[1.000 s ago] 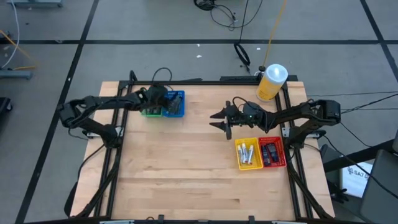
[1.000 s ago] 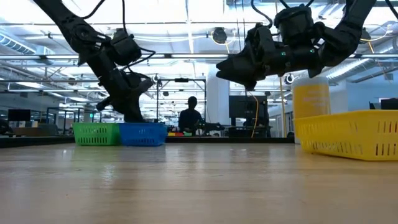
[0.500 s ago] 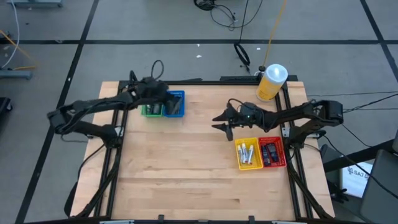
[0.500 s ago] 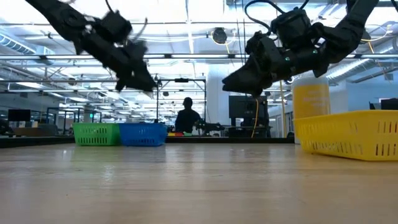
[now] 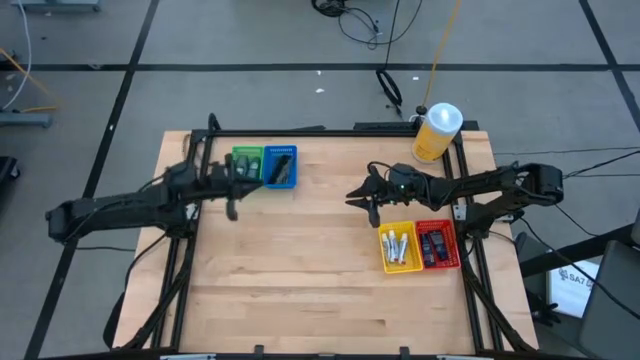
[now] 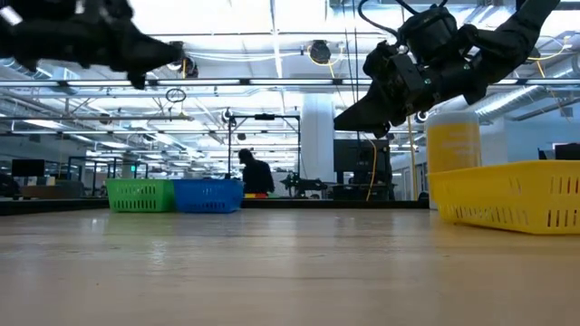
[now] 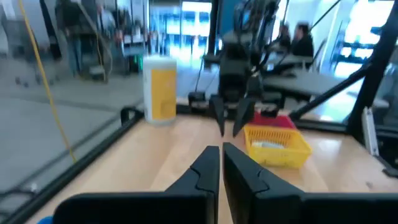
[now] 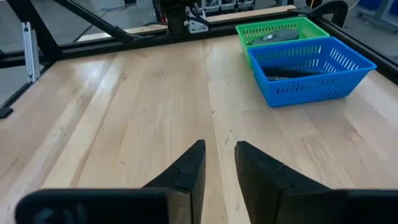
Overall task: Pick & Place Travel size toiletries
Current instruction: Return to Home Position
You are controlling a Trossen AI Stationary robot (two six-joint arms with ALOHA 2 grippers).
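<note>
On the wooden table (image 5: pixel 300 265) a green tray (image 6: pixel 140 194) and a blue tray (image 6: pixel 208 194) sit side by side at the far left, a yellow tray (image 6: pixel 507 195) and a red tray (image 5: pixel 456 248) side by side at the right. A white-capped yellow bottle (image 5: pixel 437 133) stands at the far right corner.

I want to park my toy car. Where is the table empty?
The biggest bare patch runs from the table's front edge up to the yellow tray and left arm. The middle, between blue bin and yellow tray, is bare too, but the right arm's jaws hang there. Crowded: the far-left bins, the right-side trays.
</note>
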